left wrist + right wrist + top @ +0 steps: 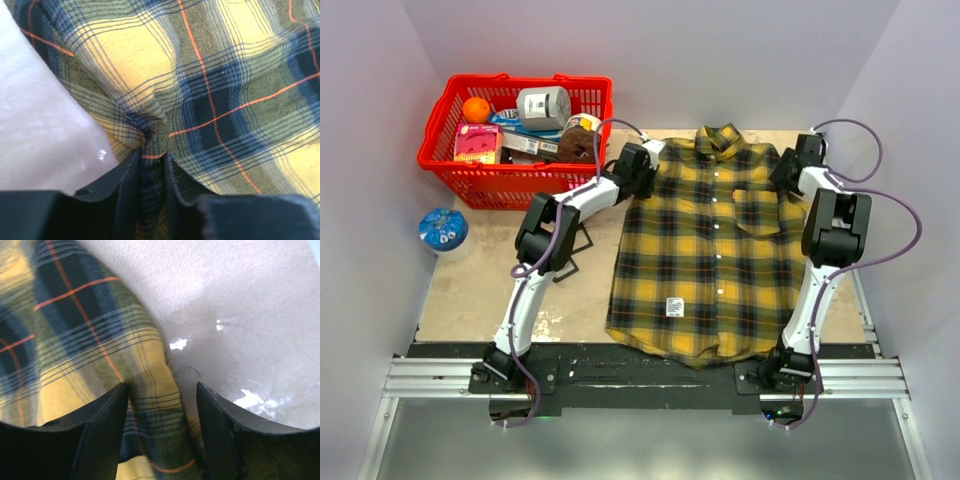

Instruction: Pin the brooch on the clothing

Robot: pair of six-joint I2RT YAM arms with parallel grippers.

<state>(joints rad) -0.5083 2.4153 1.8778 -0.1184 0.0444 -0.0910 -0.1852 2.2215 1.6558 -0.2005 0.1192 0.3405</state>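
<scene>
- On the table (470,290), right of centre: shirt (705,250) spread flat, collar (720,138) toward 12 o'clock, hem toward 6 o'clock, white label (674,306) near the hem, chest pocket (757,212) toward 2 o'clock.
- At the shirt's 10 o'clock shoulder: left gripper (645,172), tip down on the cloth.
- Seen from the left wrist: fingers (117,187) pressed together on a pucker of plaid, cloth gathered into creases that run into the pinch.
- At the shirt's 2 o'clock shoulder: right gripper (788,172), set at the outer edge of the fabric.
- Seen from the right wrist: fingers (100,430) spread, straddling a rolled edge of the shirt, with a slim gap beside the finger on the bare-table side; no squeeze on the cloth.
- Along the 3 o'clock edge: right arm lying close beside the fabric, side wall near, little room.
- Toward 9 o'clock: bare tabletop between shirt and left arm.
- Toward 10 to 11 o'clock: red basket (450,165) of groceries just beyond the left gripper; blue-lidded tub (443,230) well apart at the table's left edge.
- At 6 o'clock: hem reaching the dark base plate (620,365) between the arm mounts.
</scene>
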